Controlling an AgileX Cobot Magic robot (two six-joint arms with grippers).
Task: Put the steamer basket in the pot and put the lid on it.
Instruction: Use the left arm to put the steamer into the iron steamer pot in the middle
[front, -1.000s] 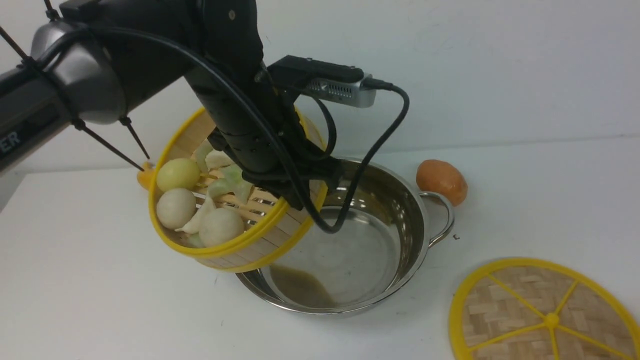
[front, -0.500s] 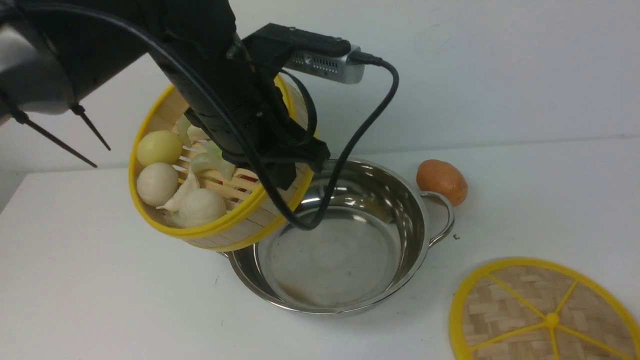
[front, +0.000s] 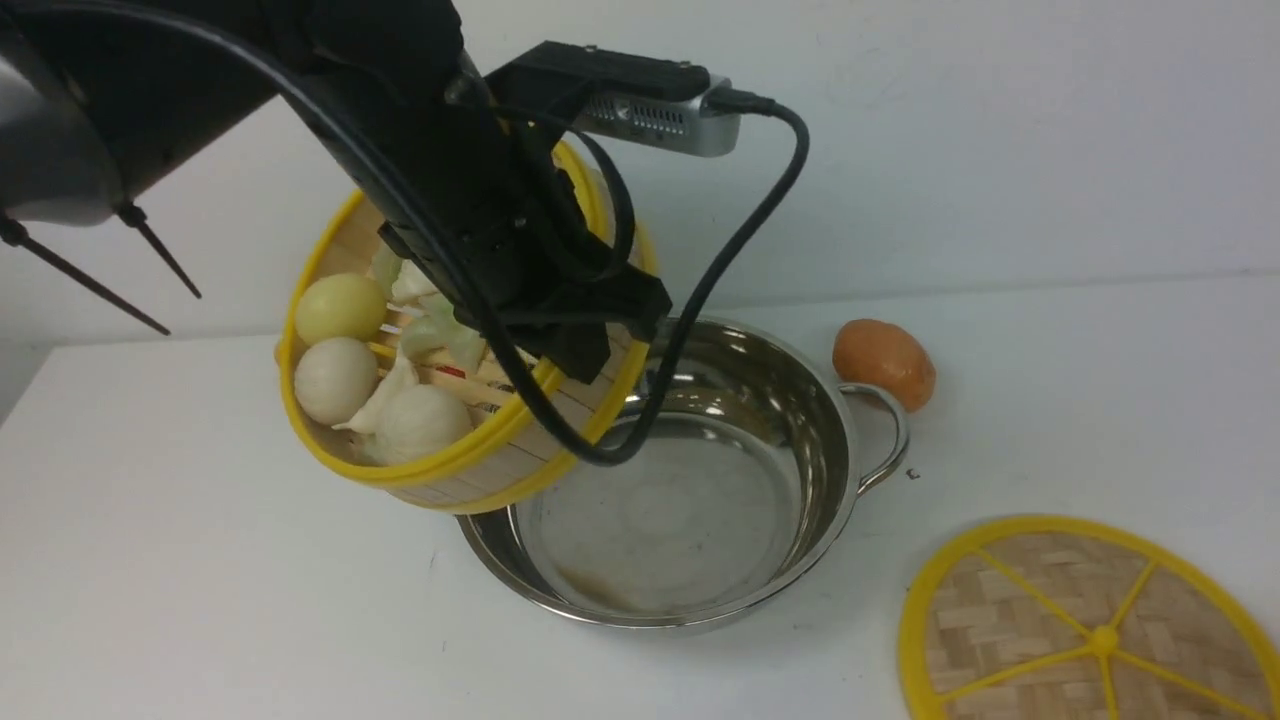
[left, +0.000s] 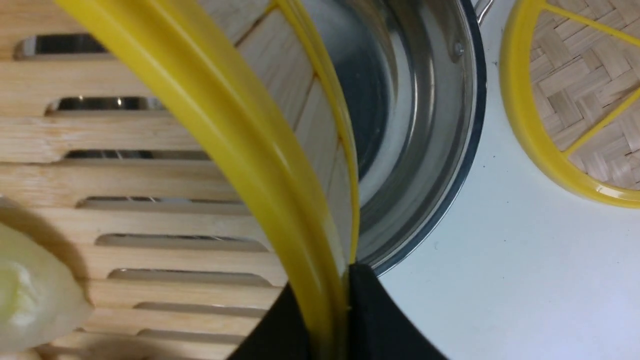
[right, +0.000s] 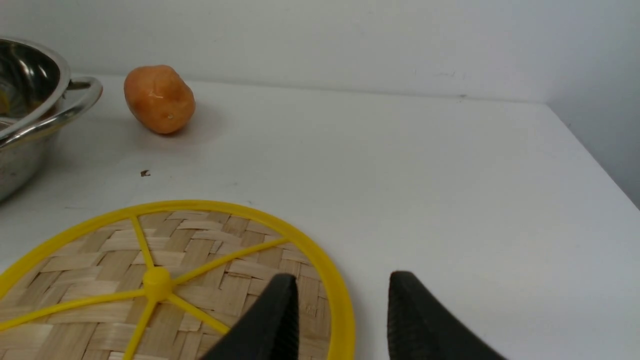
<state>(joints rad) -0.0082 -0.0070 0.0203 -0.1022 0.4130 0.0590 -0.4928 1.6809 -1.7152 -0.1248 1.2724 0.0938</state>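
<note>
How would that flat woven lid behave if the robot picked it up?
The lid probably feels light: it is thin woven strips. Its yellow rim and spokes should keep it stiff rather than floppy. Lying flat on the table, it likely won't roll, though its low edge may be awkward to pinch.

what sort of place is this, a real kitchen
Probably a lab bench staged as a kitchen, not a real one: a bare white table against a plain wall, a robot arm holding a steamer basket, and a steel pot, a woven lid and a brown lumpy object on the table.
</note>
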